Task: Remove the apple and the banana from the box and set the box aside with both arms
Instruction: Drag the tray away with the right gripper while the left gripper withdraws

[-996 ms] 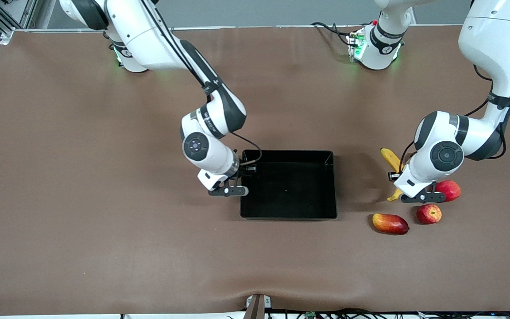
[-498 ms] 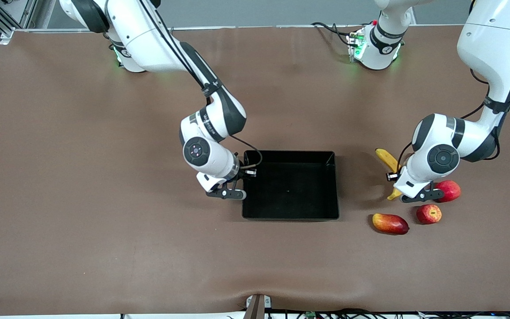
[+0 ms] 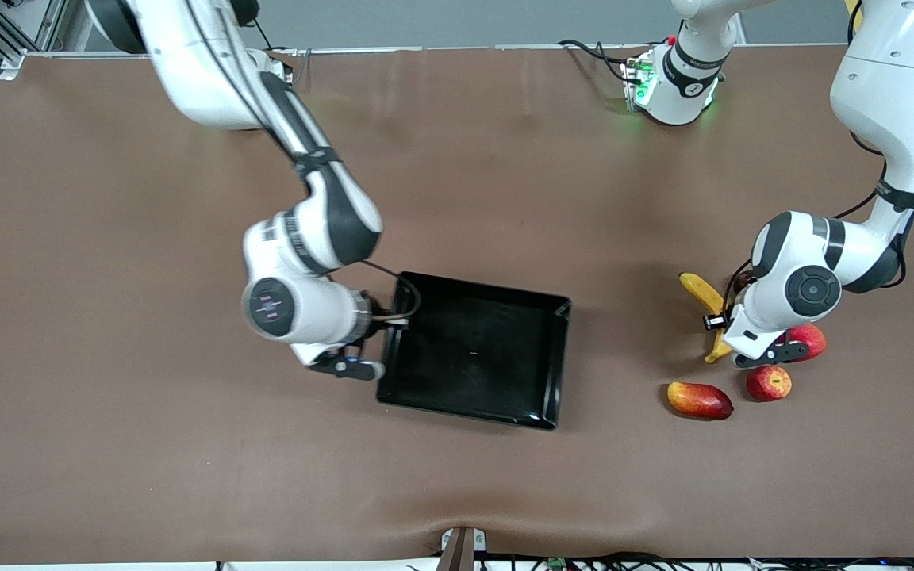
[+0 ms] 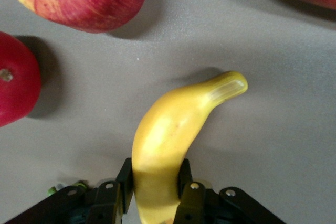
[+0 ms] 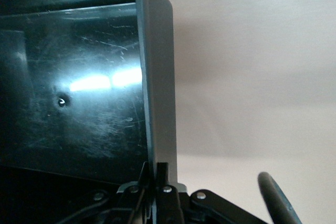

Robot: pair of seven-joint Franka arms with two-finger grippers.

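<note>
Black tray (image 3: 474, 350): shallow, glossy, low-walled; near the table's middle, skewed to the table edges and tipped, the wall toward the right arm's end raised
Right gripper (image 3: 358, 366): fingers pinched together on the tray's wall at that raised end; in the right wrist view (image 5: 156, 182) the thin wall runs up from between the fingers
Banana (image 3: 708, 305): long, curved, yellow; toward the left arm's end of the table, well apart from the tray; middle partly hidden under the left arm's wrist in the front view
Left gripper (image 3: 752, 353): clamped on the banana; in the left wrist view (image 4: 156, 192) the fingers press on both sides of the fruit, its tip pointing away from the gripper
Apple (image 3: 769, 383): small, round, red with yellowish patches, stem dimple up; nearer the front camera than the left gripper
Mango (image 3: 699, 400): oval, red and yellow; just beside the apple, on its tray-ward side
Red round fruit (image 3: 808, 339): plain red, partly covered by the left wrist; farther from the front camera than the apple
</note>
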